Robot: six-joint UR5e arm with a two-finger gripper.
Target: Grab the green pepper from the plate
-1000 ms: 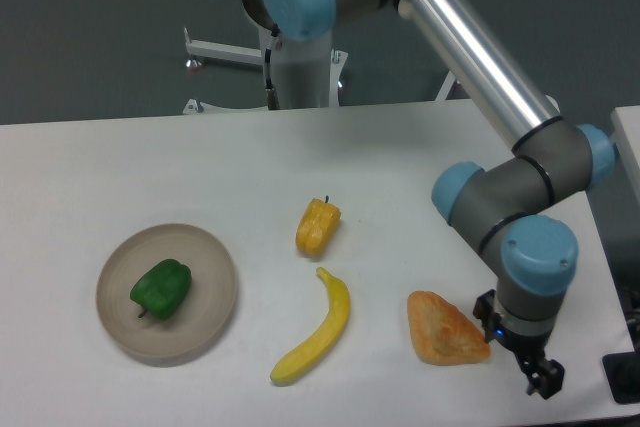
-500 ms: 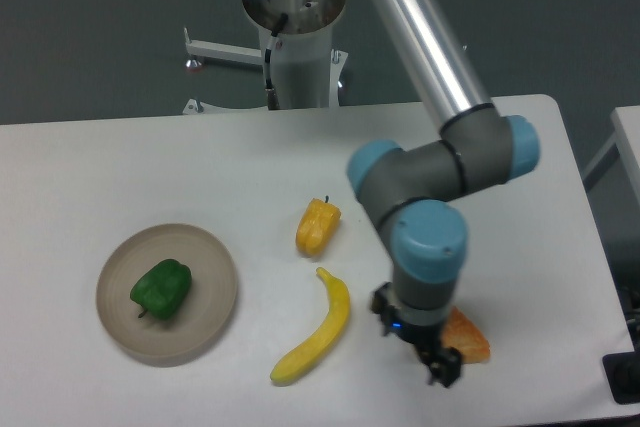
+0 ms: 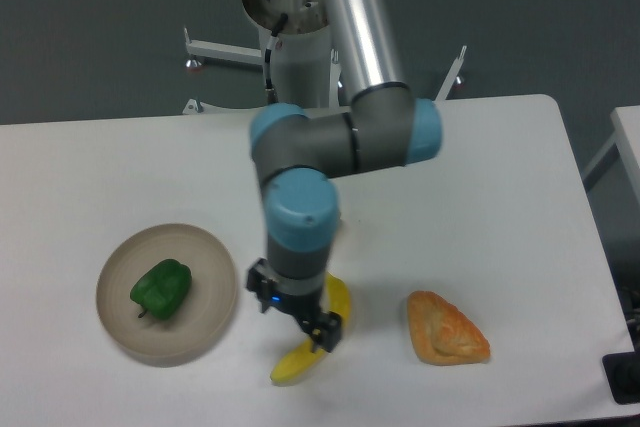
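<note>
So the arm has swung way over from the right side of the white tabletop [image 3: 120, 167] and its hand [image 3: 318, 335] now sits over the yellow banana [image 3: 300, 359], hiding the small orange pepper it passed. The glossy bright-green bell pepper [image 3: 161, 288] hasn't budged, lying a bit left of centre on the round beige-grey matte plate [image 3: 205, 257], at 9 o'clock from the hand. The hand's fingers are spread. Orange-brown triangular pastry [image 3: 446, 328] sits at 3 o'clock.
</note>
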